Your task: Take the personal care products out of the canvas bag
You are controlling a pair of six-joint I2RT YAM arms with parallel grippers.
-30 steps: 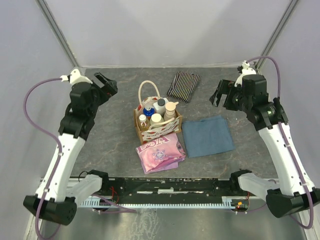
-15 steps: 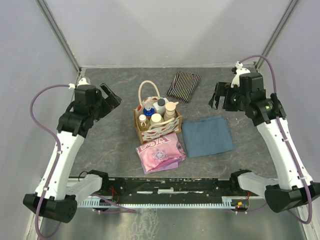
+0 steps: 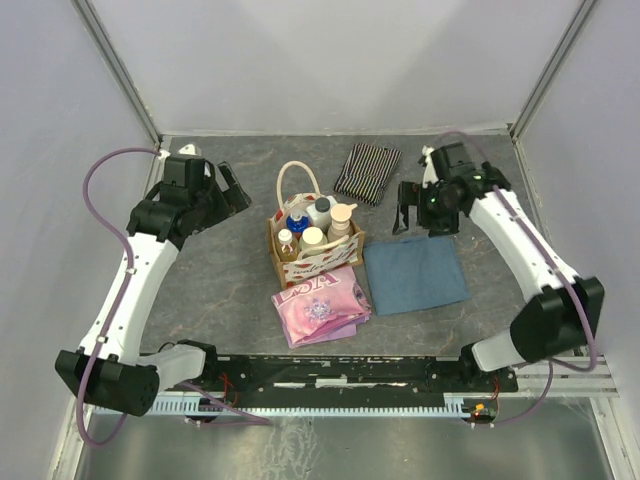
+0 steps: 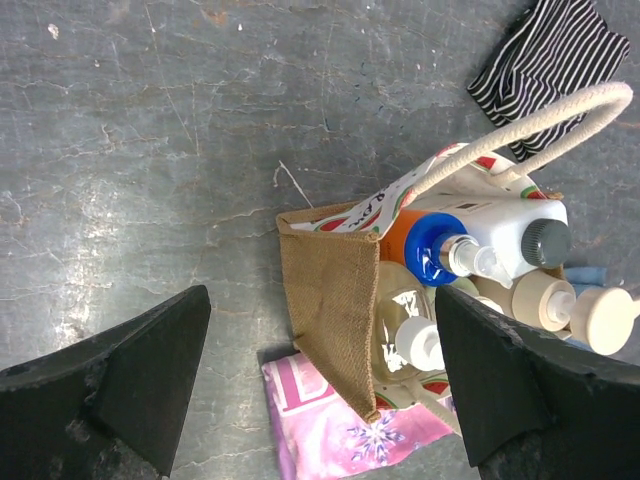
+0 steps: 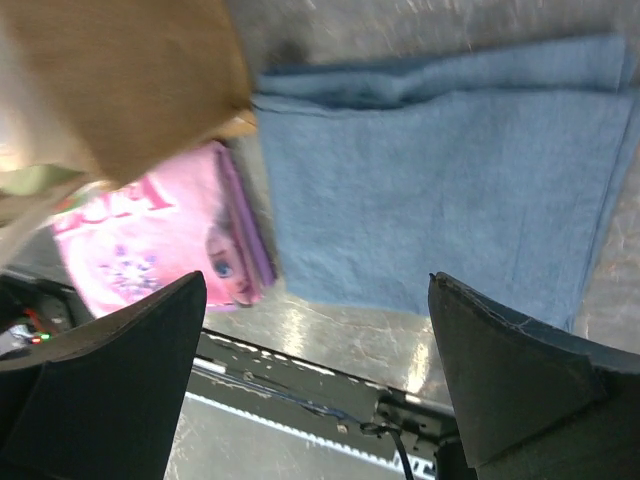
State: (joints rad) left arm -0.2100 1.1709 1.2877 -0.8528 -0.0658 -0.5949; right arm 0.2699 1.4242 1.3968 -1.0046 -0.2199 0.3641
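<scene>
Canvas bag (image 3: pixel 314 263) perhaps against pink cloth (image 3: pixel 321 306)

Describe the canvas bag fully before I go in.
The canvas bag is a small boxy tote, cream with red print on the near side, plain tan on its left side. It stands upright and open on the table, its looped cream handle standing up. Bottles pack it, tops sticking out. A pink cloth lies against its near side.

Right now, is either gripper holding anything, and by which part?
Nothing is held. The left gripper and right gripper both stand open, clear of the cream canvas bag with red print; the plastic bottles sit inside it, untouched.
</scene>
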